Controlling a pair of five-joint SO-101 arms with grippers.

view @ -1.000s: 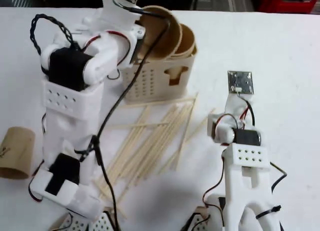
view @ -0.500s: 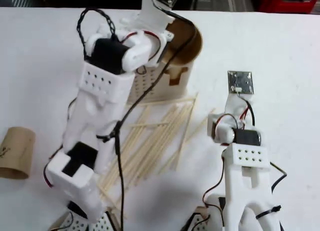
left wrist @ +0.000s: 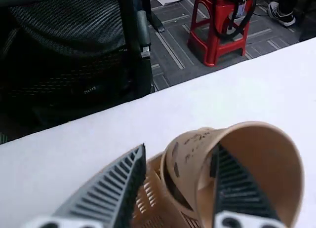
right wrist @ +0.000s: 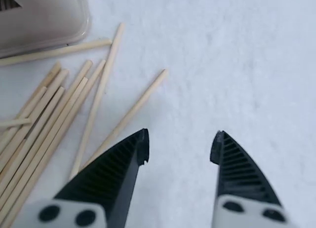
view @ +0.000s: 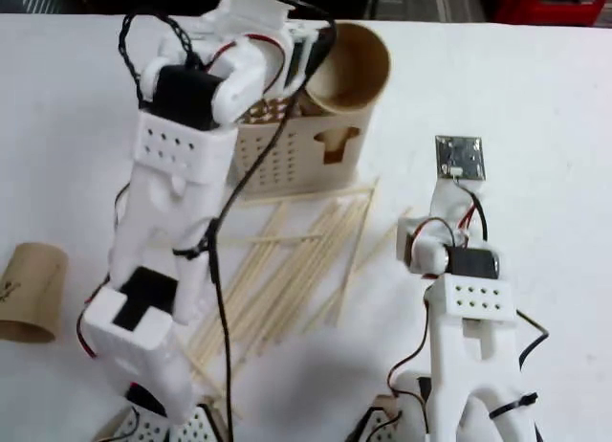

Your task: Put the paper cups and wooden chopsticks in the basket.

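The desk (view: 535,98) is plain white. The paper cups (view: 352,64) are brown inside and out, with small dark print on the wall. The basket (view: 306,160) is cream, patterned with a grid of small round holes. The wooden chopsticks (view: 287,260) are pale tan. The arms (view: 167,212) have white shells, black motor blocks, black cables and red wires. The left hand (left wrist: 180,148) and right hand (right wrist: 181,134) are black with ribbed inner faces. The stool (left wrist: 222,30) is red.
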